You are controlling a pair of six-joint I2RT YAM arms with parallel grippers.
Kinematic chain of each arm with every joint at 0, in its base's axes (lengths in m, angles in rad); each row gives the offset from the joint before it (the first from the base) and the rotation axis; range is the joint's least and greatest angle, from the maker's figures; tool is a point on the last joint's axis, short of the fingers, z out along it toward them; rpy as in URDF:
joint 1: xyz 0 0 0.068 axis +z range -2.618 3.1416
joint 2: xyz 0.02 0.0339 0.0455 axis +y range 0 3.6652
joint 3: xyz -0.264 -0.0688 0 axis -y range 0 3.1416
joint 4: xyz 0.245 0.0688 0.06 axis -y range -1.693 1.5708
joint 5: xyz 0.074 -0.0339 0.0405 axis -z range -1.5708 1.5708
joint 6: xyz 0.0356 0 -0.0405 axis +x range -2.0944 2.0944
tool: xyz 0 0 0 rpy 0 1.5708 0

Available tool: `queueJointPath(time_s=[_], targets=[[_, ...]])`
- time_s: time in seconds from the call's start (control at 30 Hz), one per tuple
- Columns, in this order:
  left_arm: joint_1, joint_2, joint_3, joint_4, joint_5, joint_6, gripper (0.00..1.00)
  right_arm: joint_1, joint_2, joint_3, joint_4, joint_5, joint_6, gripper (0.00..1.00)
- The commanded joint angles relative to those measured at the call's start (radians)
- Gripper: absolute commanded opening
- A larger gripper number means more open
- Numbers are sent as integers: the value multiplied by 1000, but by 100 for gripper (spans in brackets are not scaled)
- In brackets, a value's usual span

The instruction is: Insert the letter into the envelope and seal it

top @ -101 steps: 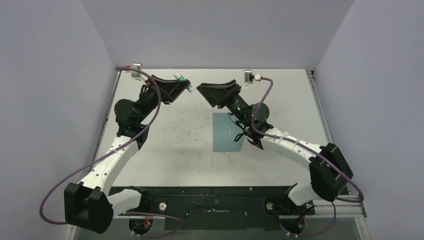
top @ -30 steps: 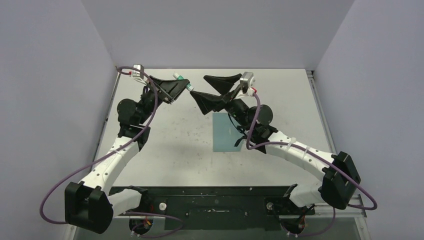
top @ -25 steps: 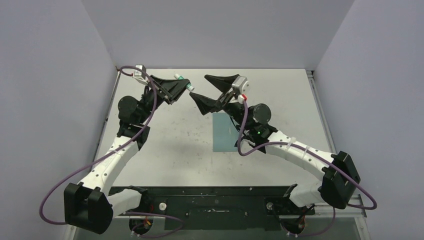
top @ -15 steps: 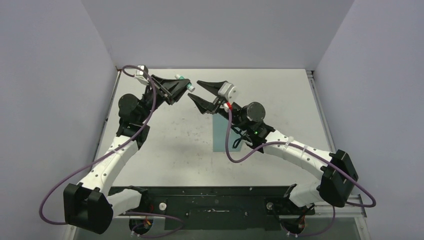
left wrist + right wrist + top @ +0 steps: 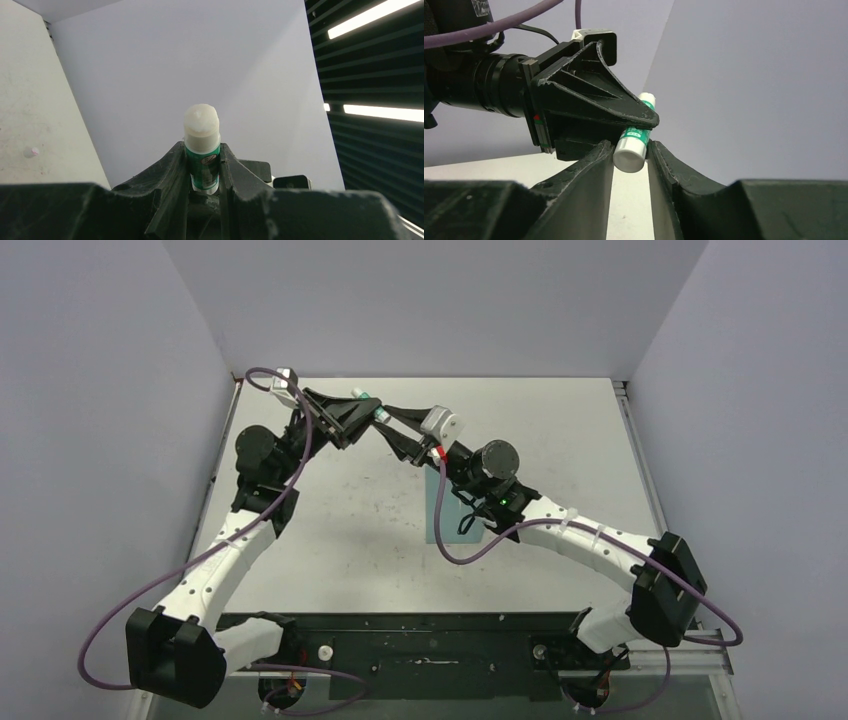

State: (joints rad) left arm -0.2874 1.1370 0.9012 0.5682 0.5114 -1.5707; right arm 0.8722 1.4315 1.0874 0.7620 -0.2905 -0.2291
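A white-and-green glue tube (image 5: pixel 380 412) hangs in the air above the back of the table, between both arms. My left gripper (image 5: pixel 366 410) is shut on its green body (image 5: pixel 201 165), with the pale top end poking out past the fingers. My right gripper (image 5: pixel 388 420) reaches in from the right and is shut on the tube's white end (image 5: pixel 630 152). The teal envelope (image 5: pixel 445 520) lies flat on the table, partly under the right arm. The letter is out of view.
The grey table (image 5: pixel 330 530) is walled at the back and both sides. A small white bit (image 5: pixel 31 151) lies on the table surface in the left wrist view. A black rail (image 5: pixel 420 640) with the arm bases runs along the near edge.
The right gripper swung left towards the tube held by the left gripper, rolled its wrist, and its wide-open jaws closed onto the tube's white end. The left arm barely moved.
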Motion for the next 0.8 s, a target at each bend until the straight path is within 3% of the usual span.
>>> queueJointPath(time_s=[0.0, 0.1, 0.17, 0.3, 0.37, 0.6, 0.77], targets=[[-7, -21, 66, 13, 36, 17, 0, 8, 11, 48, 39, 21, -22, 27], [-7, -20, 75, -2, 47, 34, 4, 8, 16, 46, 64, 49, -3, 12], [-6, -21, 85, -25, 51, 61, 26, 4, 10, 34, 84, 66, 25, 6], [10, -30, 89, -71, 41, 95, 73, -71, -11, 5, 120, 2, 170, 5], [25, -35, 72, -69, 36, 85, 85, -113, -28, -23, 139, -51, 227, 5], [46, 3, 78, -40, 85, 67, 92, -206, -71, -95, 163, -218, 318, 5], [48, 27, 127, -170, 108, 135, 93, -229, -77, -104, 191, -270, 376, 5]])
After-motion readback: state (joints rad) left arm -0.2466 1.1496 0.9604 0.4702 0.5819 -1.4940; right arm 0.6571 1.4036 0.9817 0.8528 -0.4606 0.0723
